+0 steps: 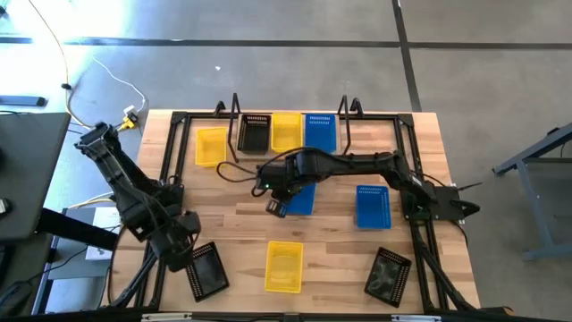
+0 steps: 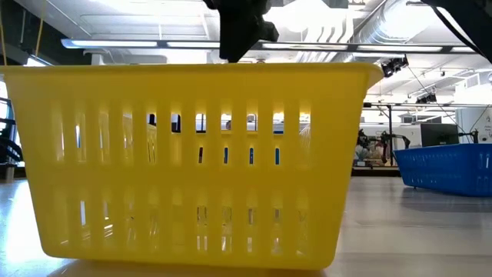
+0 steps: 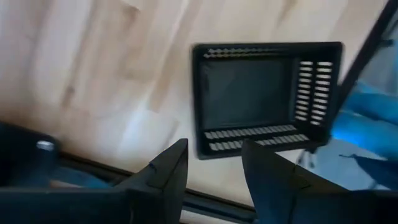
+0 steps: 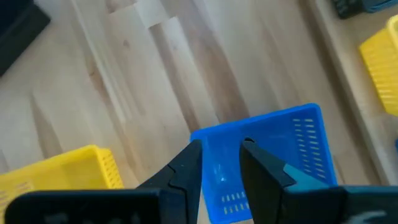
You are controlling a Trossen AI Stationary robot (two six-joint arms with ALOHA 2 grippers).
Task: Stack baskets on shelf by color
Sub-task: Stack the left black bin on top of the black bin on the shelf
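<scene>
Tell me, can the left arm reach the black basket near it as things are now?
Probably yes. The left tool hovers open beside the black basket, which lies alone on the bare table, with nothing between them.

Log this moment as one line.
right gripper: open over blue basket | left gripper: open above black basket | shelf: three baskets

1. Shelf: black wire end frames, at the surface's far edge.
2. On the shelf, side by side: black basket, yellow basket, blue basket.
3. Just left of the shelf: another yellow basket.
4. In front of the shelf: two blue baskets, one yellow basket, two black baskets.
</scene>
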